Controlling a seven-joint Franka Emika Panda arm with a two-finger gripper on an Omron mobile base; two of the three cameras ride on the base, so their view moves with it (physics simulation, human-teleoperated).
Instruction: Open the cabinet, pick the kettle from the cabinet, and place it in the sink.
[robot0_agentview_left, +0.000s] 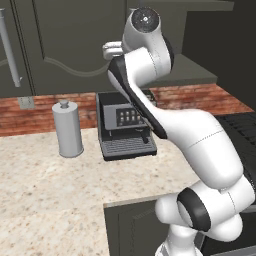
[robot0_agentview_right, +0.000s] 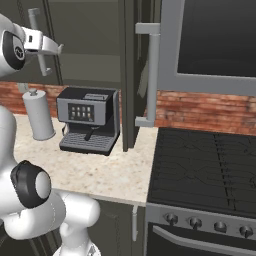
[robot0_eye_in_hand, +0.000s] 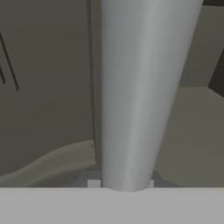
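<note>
The cabinet (robot0_agentview_left: 75, 45) is the dark grey-green wall unit above the counter, and its right-hand arched door is open, the left one closed. My gripper (robot0_agentview_right: 50, 48) is raised to the door's long silver handle (robot0_agentview_right: 37, 40). In the hand view the handle (robot0_eye_in_hand: 135, 87) runs up the middle as a thick silver bar. It sits between the jaws of my gripper (robot0_eye_in_hand: 122, 184), which are shut on it. In the left base view my own arm covers most of the hand (robot0_agentview_left: 112, 50). The kettle is hidden and the sink is out of view.
A tall grey cylinder with a knob (robot0_agentview_left: 67, 129) and a black coffee machine (robot0_agentview_left: 125, 125) stand on the speckled counter (robot0_agentview_left: 50, 190) under the cabinet. To the right are a black stove (robot0_agentview_right: 205, 170) and a microwave (robot0_agentview_right: 215, 40).
</note>
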